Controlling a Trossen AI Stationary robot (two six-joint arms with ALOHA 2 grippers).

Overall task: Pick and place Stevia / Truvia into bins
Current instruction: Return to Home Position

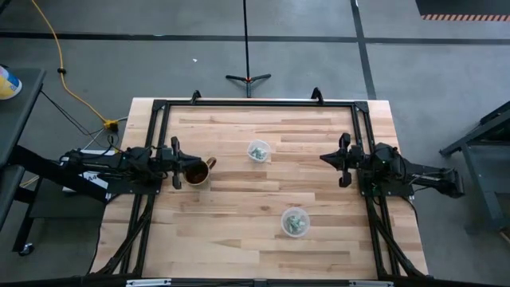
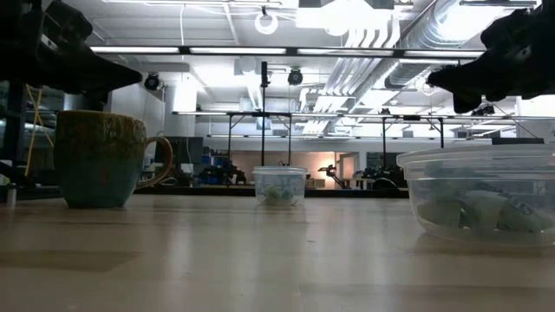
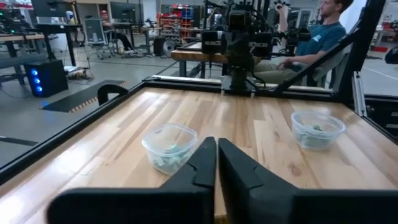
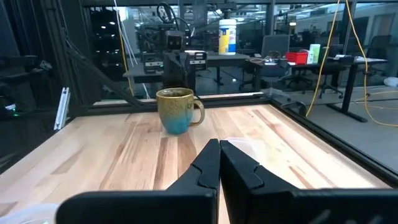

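Grey concrete floor surrounded one wooden counter (image 1: 255, 239) in the high view. Two dark arms sat mid-left and mid-right; the left end effector (image 1: 178, 163) was slightly open and the right end effector (image 1: 328, 158) pinched closed, both empty. One mug (image 1: 197, 171) stood beside the left one. Two bins, upper-centre bin (image 1: 257, 150) and lower-centre bin (image 1: 294, 222), held Stevia packets (image 1: 295, 224), too bunched to count.

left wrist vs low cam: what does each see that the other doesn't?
Left wrist only: the seated person behind the right arm, which stands head-on across the table. Low only: the brown-gold mug, standing upright on the left. Both: the two arms, the wood table and the two clear cups, each holding Stevia packets.
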